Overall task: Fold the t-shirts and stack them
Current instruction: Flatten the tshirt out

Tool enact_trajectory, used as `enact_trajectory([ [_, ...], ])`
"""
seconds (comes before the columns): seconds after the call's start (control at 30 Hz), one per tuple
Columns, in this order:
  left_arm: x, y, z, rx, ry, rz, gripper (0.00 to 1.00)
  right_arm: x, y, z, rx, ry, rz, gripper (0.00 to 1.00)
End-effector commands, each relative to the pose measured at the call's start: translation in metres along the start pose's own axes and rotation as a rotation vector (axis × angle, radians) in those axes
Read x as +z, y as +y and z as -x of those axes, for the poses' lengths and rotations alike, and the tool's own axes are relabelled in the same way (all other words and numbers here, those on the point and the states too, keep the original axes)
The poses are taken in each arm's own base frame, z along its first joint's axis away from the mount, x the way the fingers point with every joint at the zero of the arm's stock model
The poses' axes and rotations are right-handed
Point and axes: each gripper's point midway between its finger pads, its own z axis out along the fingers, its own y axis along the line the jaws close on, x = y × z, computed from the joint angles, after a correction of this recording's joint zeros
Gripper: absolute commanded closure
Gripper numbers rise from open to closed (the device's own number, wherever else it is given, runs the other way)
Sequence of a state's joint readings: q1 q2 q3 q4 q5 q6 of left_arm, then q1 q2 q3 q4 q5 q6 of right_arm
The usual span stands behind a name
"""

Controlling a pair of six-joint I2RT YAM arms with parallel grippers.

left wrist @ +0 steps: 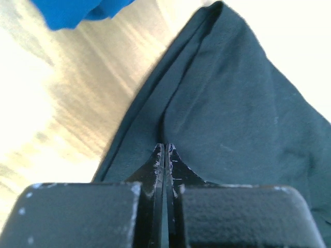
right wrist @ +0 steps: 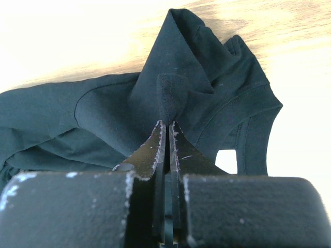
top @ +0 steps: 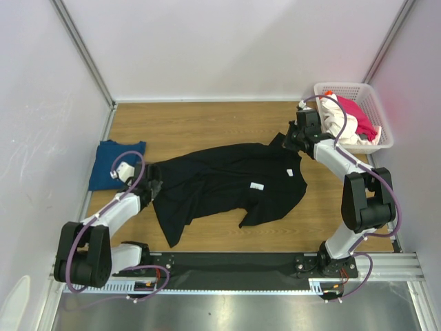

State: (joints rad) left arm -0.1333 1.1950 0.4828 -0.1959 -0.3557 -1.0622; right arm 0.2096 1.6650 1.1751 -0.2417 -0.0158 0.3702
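My left pincer is clenched on the edge of the black t-shirt, at the end farthest from the basket. The tips are together and a cloth ridge runs into them. The right pincer is clamped on a pinch of the same shirt at the end just beside the basket, with the cloth drawn up in a peak.

The shirt lies spread and rumpled on the table. Its long axis runs from one pincer to the other and points toward the basket. I can't tell for sure which end is the collar.

I judge it light, limp and not slippery. It will sag if held by one point, so grip seams or corners at both ends.

The blue t-shirt lies farther from the basket than the black one. The pink-red t-shirt and white t-shirt are inside the basket.
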Motion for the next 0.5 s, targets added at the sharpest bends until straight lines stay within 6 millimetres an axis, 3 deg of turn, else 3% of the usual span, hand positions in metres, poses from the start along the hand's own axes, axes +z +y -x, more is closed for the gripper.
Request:
enact_trajectory([
  [0.0,-0.002,-0.03,0.024,-0.001,-0.068,-0.07,1.0,-0.006,0.003,0.011,0.003,-0.04,0.003,1.0],
  [0.13,-0.009,-0.053,0.043,0.038,-0.119,-0.135,1.0,-0.009,0.01,0.025,0.011,-0.063,0.034,1.0],
  [0.43,-0.035,-0.116,0.094,0.13,-0.25,-0.293,0.99,-0.035,0.039,0.122,0.025,-0.3,0.137,1.0],
  [0.47,-0.037,-0.12,0.097,0.133,-0.258,-0.301,1.0,-0.034,0.039,0.122,0.025,-0.3,0.137,1.0],
])
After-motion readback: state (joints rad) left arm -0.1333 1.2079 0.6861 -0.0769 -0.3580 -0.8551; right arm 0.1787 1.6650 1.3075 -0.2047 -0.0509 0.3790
